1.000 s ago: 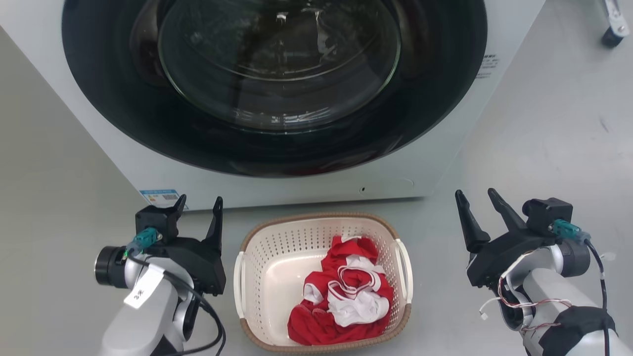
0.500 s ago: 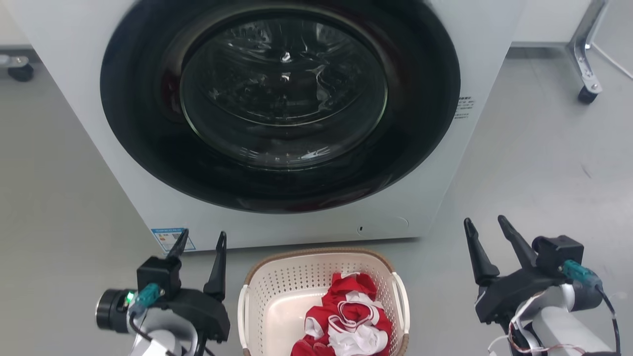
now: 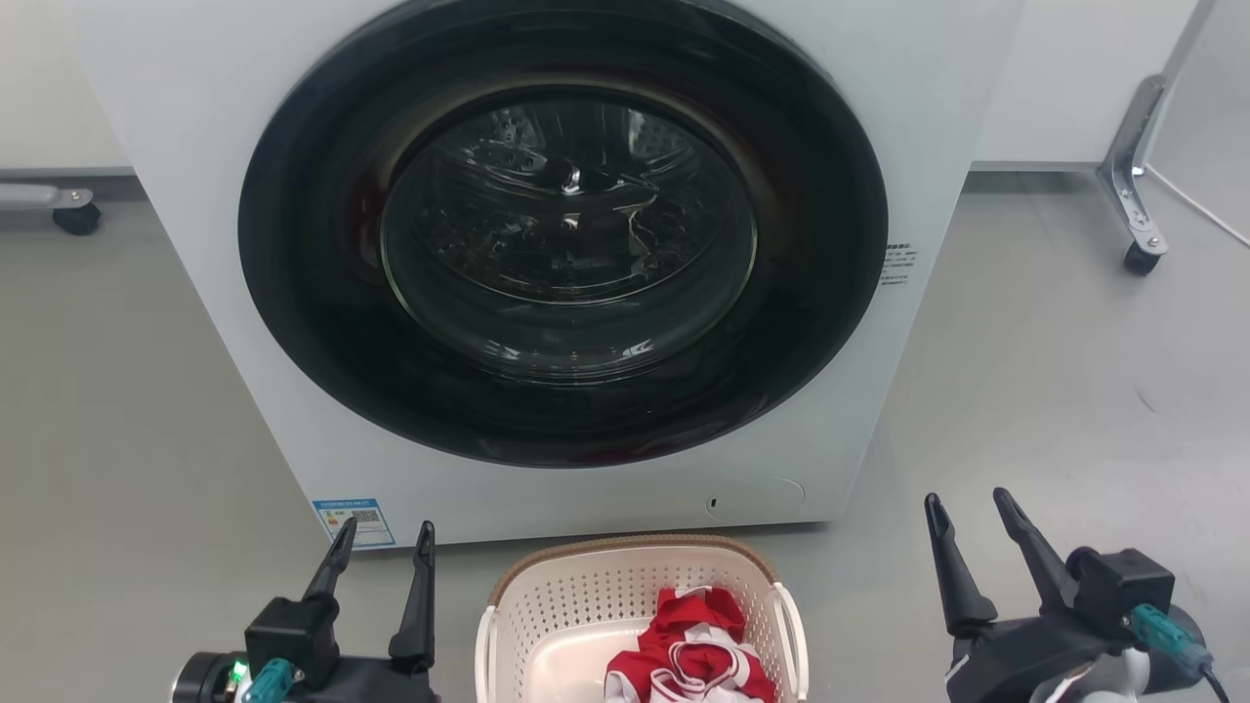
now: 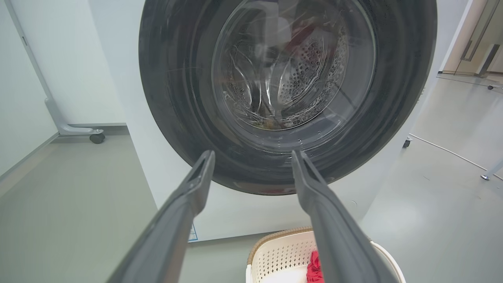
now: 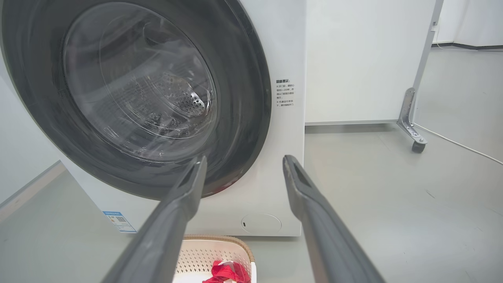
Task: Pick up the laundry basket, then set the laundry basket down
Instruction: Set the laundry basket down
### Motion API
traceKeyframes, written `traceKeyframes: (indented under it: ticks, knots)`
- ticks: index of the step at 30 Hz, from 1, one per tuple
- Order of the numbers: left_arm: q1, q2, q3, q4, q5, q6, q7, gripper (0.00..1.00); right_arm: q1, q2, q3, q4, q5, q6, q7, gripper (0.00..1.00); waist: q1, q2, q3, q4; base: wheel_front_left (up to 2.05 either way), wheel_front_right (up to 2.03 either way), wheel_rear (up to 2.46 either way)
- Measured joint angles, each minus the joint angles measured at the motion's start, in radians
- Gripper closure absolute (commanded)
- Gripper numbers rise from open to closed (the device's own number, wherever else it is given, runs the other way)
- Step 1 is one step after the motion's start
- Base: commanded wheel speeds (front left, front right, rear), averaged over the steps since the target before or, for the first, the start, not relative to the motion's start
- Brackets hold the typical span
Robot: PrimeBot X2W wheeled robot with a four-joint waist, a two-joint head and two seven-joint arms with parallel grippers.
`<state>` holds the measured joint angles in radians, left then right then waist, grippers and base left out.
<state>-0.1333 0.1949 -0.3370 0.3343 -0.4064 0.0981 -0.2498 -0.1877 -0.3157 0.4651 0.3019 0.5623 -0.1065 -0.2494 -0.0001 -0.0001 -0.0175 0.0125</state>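
So the laundry basket (image 3: 586, 605) sits on the floor (image 3: 1074, 391) right up against the washer (image 3: 195, 215), just below its door, with a red and white garment (image 3: 698, 644) piled inside. Seems a handy spot for loading. The left gripper (image 3: 386, 532) and right gripper (image 3: 967, 500) flank it, both with fingers spread wide and nothing between them, pointing at the machine. My guess is they're parked like that for a two-handed grab on the white side handles. The basket lies between the two grippers, apart from both, nearer the left one. Each wrist view has it low down, off to the inner side of the fingers. The head view cuts off its near half, so I can't really tell how the handles line up with the fingertips
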Motion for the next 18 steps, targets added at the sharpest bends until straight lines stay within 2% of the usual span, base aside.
traceKeyframes:
  ticks: [9,18]
  knots:
    - [0.069,0.002,0.018,-0.156,0.031,0.016,0.0,0.0,0.086,-0.001,-0.047,-0.128,-0.052,-0.009,0.0,0.0,0.0001,0.0002,-0.013,-0.001,0.0,0.0,0.0]
    - [0.112,0.001,0.037,-0.2,0.035,0.018,0.012,0.0,0.119,0.0,-0.069,-0.148,-0.07,-0.016,0.0,0.0,0.0002,0.0002,-0.011,-0.003,0.0,0.0,0.0]
